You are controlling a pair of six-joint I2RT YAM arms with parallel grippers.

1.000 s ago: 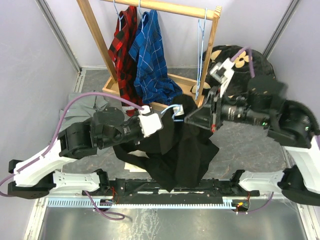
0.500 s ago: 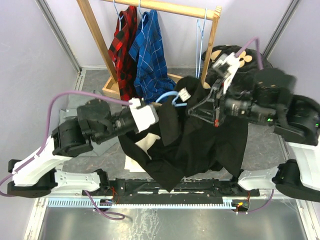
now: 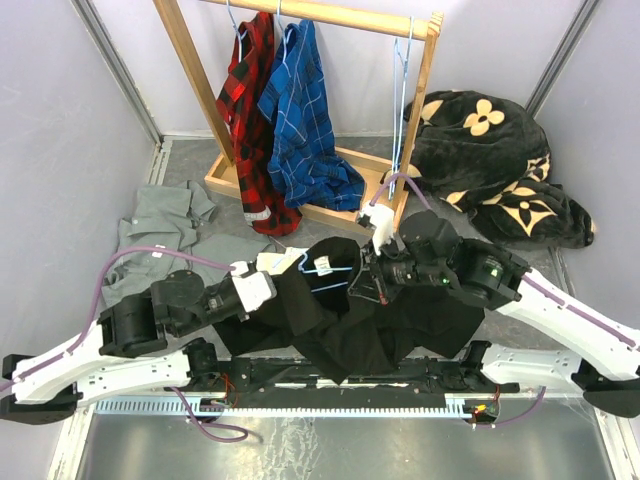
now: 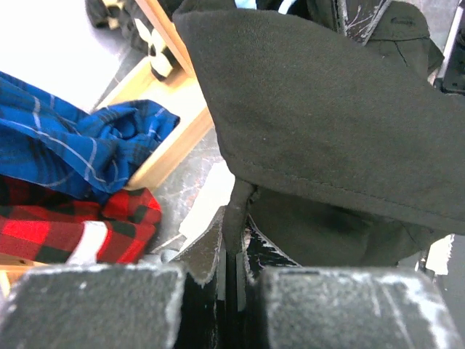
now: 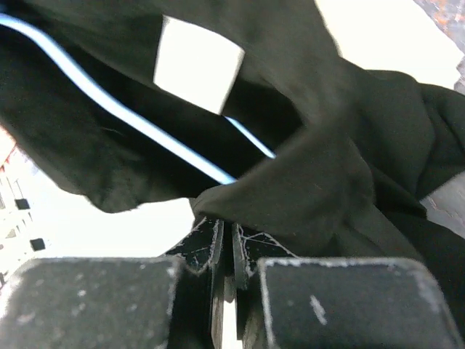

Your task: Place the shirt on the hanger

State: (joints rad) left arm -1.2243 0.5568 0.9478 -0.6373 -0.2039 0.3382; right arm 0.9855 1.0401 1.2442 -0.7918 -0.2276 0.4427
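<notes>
The black shirt [image 3: 365, 325] lies bunched low between my two arms, near the table's front edge. The light-blue hanger [image 3: 328, 271] sits in its collar, beside the small white label [image 5: 197, 64]. In the right wrist view the hanger [image 5: 138, 120] runs as a blue wire through the fabric. My left gripper [image 4: 234, 231] is shut on a hem fold of the shirt [image 4: 327, 116]; from above it [image 3: 283, 290] is at the shirt's left side. My right gripper [image 5: 231, 231] pinches a fold with only a thin slit between its jaws, at the shirt's right of the collar [image 3: 362, 285].
The wooden rack [image 3: 190, 70] stands at the back with a red plaid shirt [image 3: 248, 100], a blue plaid shirt [image 3: 300, 110] and spare blue hangers [image 3: 402, 100]. A grey shirt [image 3: 165, 235] lies at the left, a black flowered blanket [image 3: 500, 170] at the right.
Both arms have come down from a raised pose to a lower one, still well above the table, bringing the shirt and hanger down with them. The right jaws now show a thin slit.
</notes>
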